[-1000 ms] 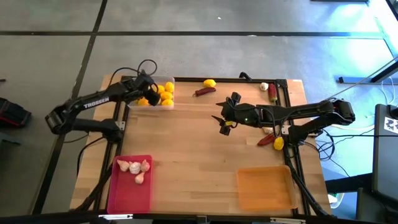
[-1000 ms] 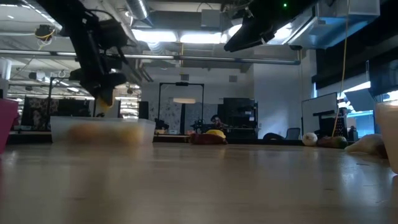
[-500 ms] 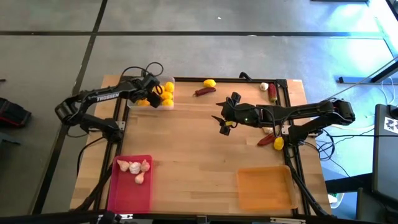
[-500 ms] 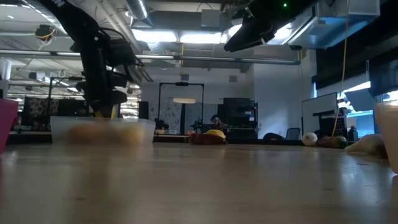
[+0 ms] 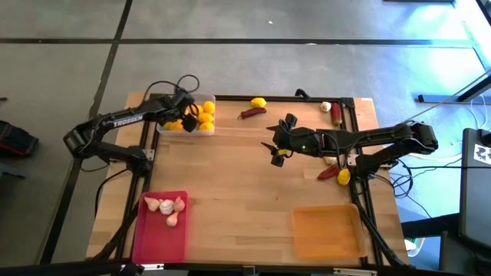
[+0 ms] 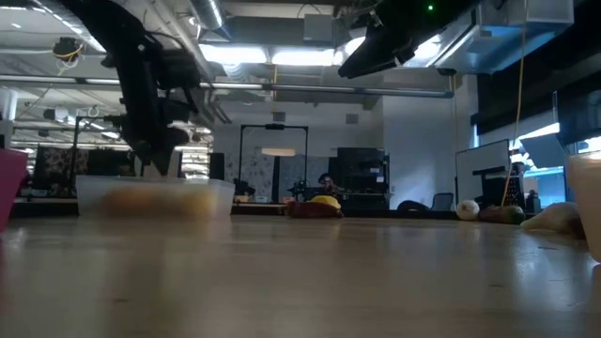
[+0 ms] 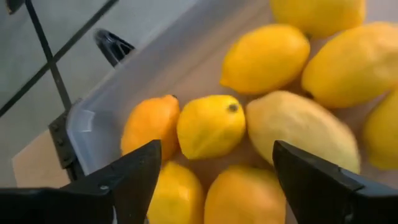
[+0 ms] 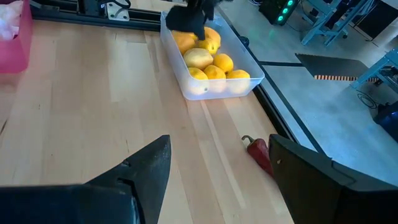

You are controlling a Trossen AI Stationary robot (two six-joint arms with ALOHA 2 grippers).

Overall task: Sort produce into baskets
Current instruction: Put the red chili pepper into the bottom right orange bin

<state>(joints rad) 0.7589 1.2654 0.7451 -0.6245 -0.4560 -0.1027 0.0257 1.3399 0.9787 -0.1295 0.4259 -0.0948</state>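
Yellow and orange lemons point(image 7: 210, 124), clear tray point(image 8: 245, 84), pink tray point(image 5: 161, 234)

From table height I see the left gripper point(image 6: 160, 155) hanging just above the clear tray point(image 6: 155, 195) at my ten o'clock, yellow fruit blurred inside. The right arm point(image 6: 394, 42) crosses overhead at one o'clock. A lemon point(image 6: 325, 201) beside a chili point(image 6: 302, 208) sits dead ahead, a garlic bulb point(image 6: 467, 209) toward three o'clock.
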